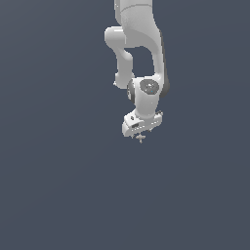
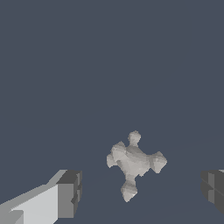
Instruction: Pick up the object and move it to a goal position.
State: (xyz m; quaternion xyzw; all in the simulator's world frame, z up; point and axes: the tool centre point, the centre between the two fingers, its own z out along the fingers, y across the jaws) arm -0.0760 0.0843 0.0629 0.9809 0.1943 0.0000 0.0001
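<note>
Item one, white jointed robot arm (image 1: 141,53): its upper links run off the top edge of the exterior view, and its white gripper (image 1: 139,135) hangs low, the short grey fingers (image 2: 70,194) too small there to judge. Item two, tiny pale grey cross-shaped spiky piece (image 2: 133,162): a mere speck just under the gripper in the exterior view, its contact with the plain dark blue-grey bench (image 1: 58,185) unclear. In the wrist view, which crops both, the fingers stand spread wide, released, the piece between them touching neither.
</note>
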